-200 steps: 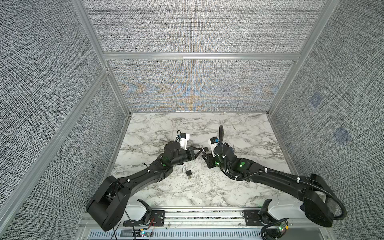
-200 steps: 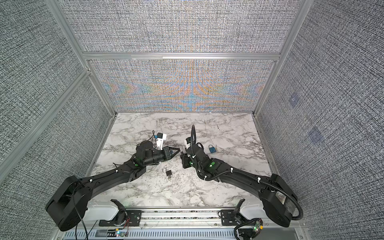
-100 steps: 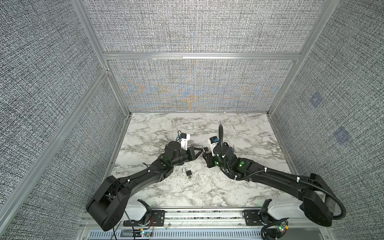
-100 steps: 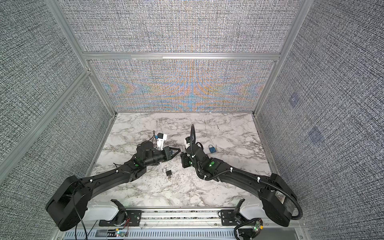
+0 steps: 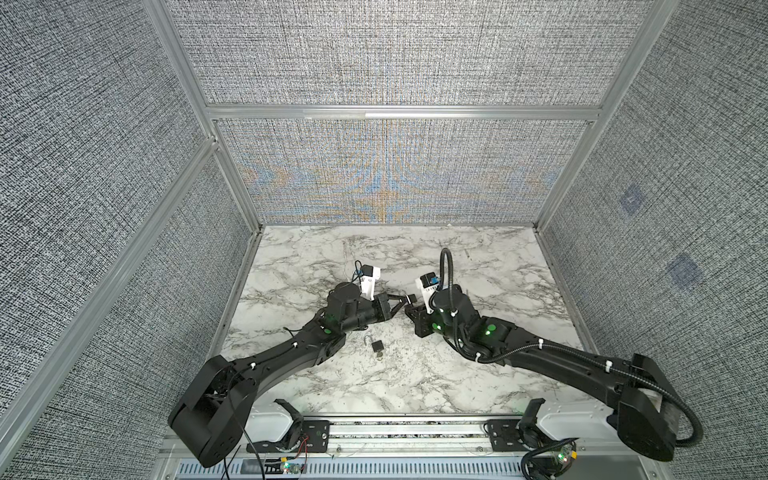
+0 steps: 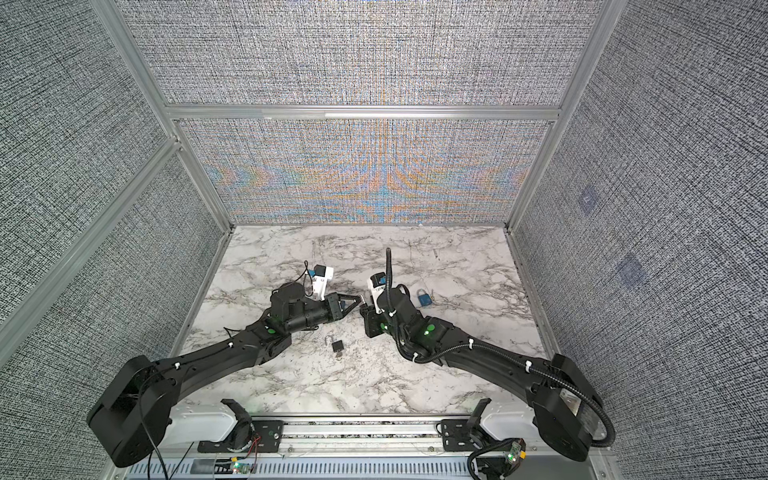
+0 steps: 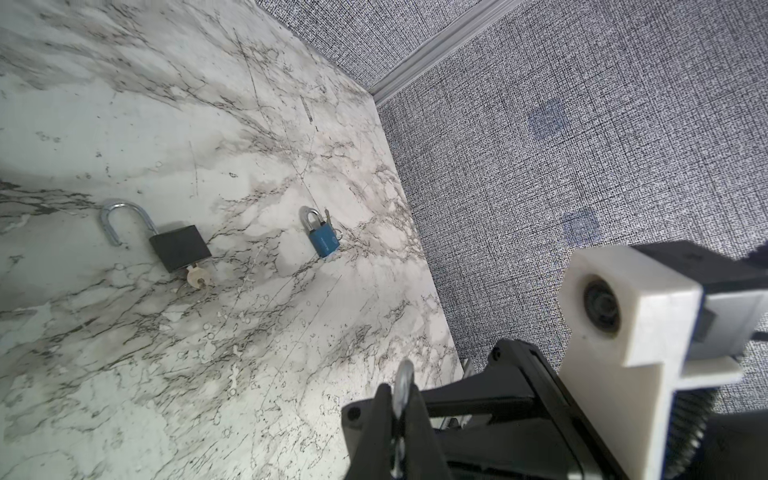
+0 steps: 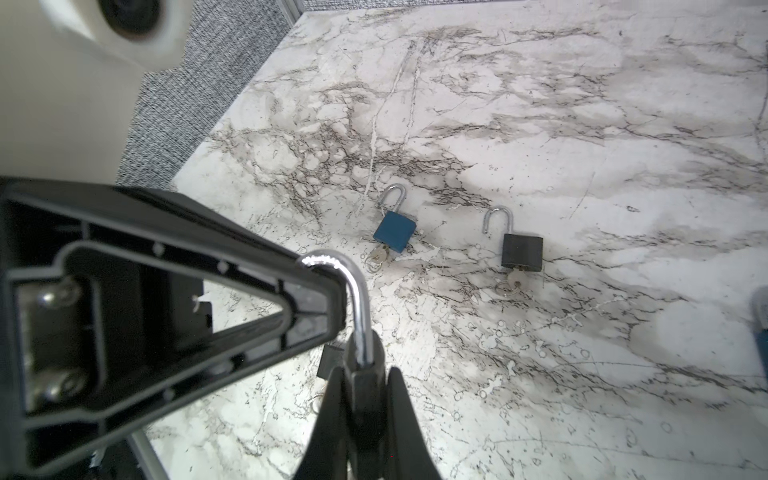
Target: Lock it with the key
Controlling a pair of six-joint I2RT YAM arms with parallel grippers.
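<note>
**Item 1.** Small black padlock (image 8: pixel 365 374) with a silver steel shackle (image 8: pixel 360 307). It is held off the table at the middle of both top views, between the two arm tips. The right gripper (image 8: pixel 362 376) has its fingers clenched on the flat faces of the body. The shackle stands out of the body toward the left arm, and its bend meets the tip of the left gripper (image 8: pixel 334 291).

**Item 2.** Left gripper, fingers (image 7: pixel 376 419). In the left wrist view the shackle sits between them. Whether they pinch it or stand just clear cannot be told.

**Item 3.** Key of the small black padlock. It is not visible; the base of the body is hidden by the right fingers.

**Item 4.** White grey-veined marble tabletop (image 5: pixel 415 395).
- A second black padlock (image 5: pixel 377 346) lies at lower middle, below the grippers in the frame. Its shackle is open and a pale-headed key (image 7: pixel 194 276) is seated in its base.
- A blue padlock (image 6: pixel 423 298) lies right of centre, beyond the right wrist.

**Governing relation.** The held lock's long axis runs gripper to gripper across the top views, with the shackle end left and the body end right. The left arm is nearer the shackle, so seating it probably calls for a push along that axis from the left. The keyway end faces away from the left fingers, so turning a key likely needs a fresh grasp.
</note>
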